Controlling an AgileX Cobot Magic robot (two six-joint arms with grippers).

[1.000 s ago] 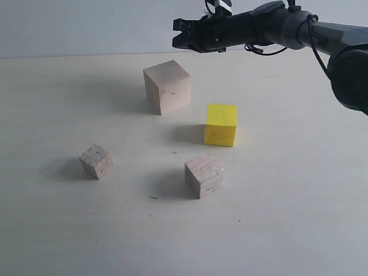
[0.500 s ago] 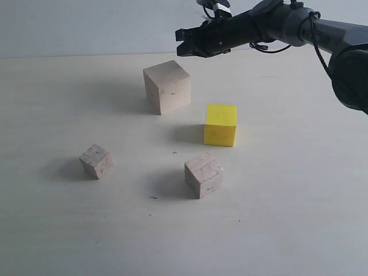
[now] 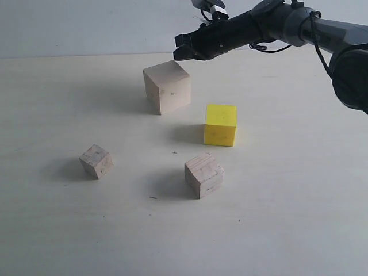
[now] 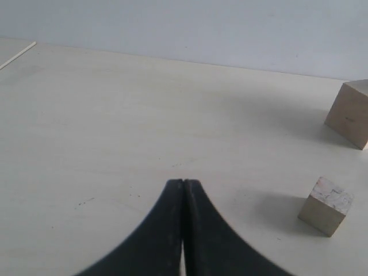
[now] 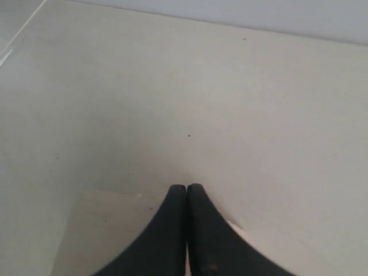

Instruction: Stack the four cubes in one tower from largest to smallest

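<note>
Four cubes stand apart on the table in the exterior view: the large pale smooth cube at the back, the yellow cube to its right front, the grainy mid-sized cube nearer, and the small cube at the left. My right gripper hangs shut and empty just above the large cube's back right edge; its wrist view shows the shut tips over the cube's top face. My left gripper is shut and empty, with the small cube and the large cube ahead of it.
The pale table runs to a light wall at the back. The right arm reaches in from the upper right. The left arm does not show in the exterior view.
The right gripper has dropped a little and tilted down toward the large cube's top. The cubes have not moved.
</note>
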